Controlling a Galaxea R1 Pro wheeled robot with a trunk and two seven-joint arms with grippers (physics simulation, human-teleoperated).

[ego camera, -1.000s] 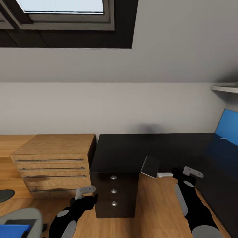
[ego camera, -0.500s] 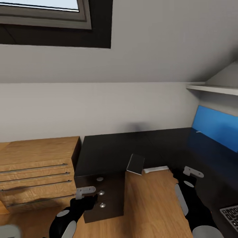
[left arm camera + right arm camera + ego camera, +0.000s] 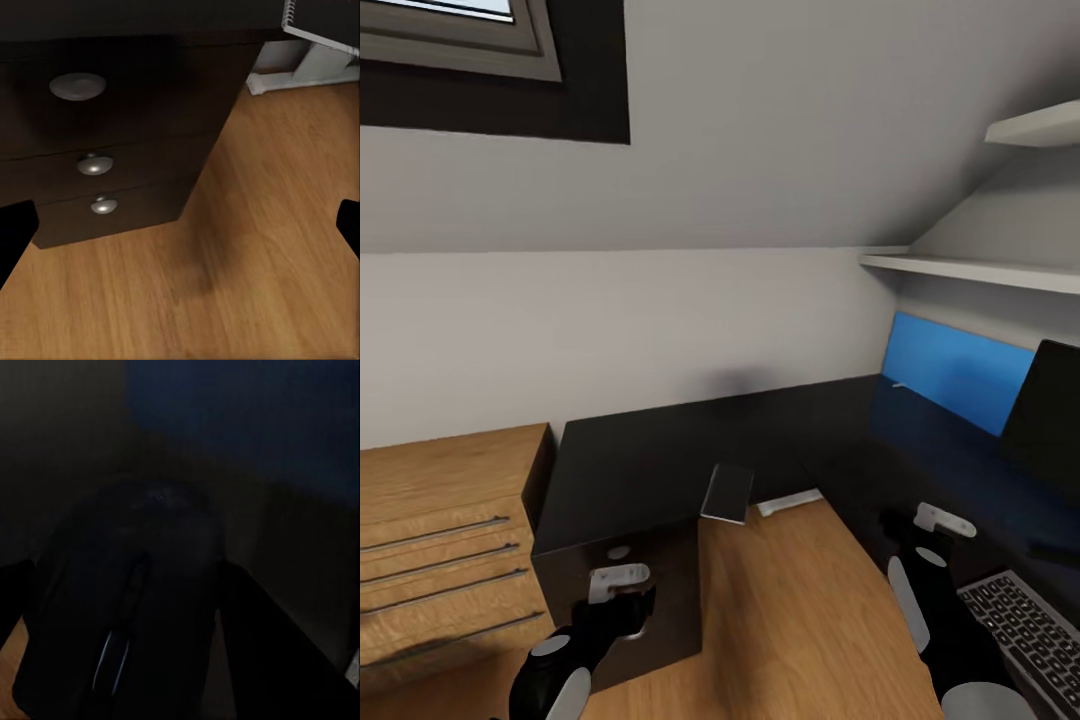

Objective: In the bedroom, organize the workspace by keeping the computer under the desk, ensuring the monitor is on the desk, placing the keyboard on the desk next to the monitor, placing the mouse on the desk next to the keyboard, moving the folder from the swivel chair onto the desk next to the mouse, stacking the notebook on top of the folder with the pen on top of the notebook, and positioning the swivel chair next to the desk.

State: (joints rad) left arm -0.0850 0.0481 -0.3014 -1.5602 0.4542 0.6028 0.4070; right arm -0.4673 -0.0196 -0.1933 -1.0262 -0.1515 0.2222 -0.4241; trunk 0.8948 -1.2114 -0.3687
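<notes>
While clamping mouse point(image 3: 124, 607), right pincer point(image 3: 920, 525) low.

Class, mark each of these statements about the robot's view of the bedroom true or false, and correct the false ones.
1. The keyboard lies on the desk. True.
2. The left gripper holds the notebook. False: it is open and empty; the notebook lies at the desk's edge.
3. The drawer unit has three round knobs. True.
4. The chest stands right of the desk. False: it stands at its left.
5. The mouse sits between the right gripper's fingers. True.
</notes>
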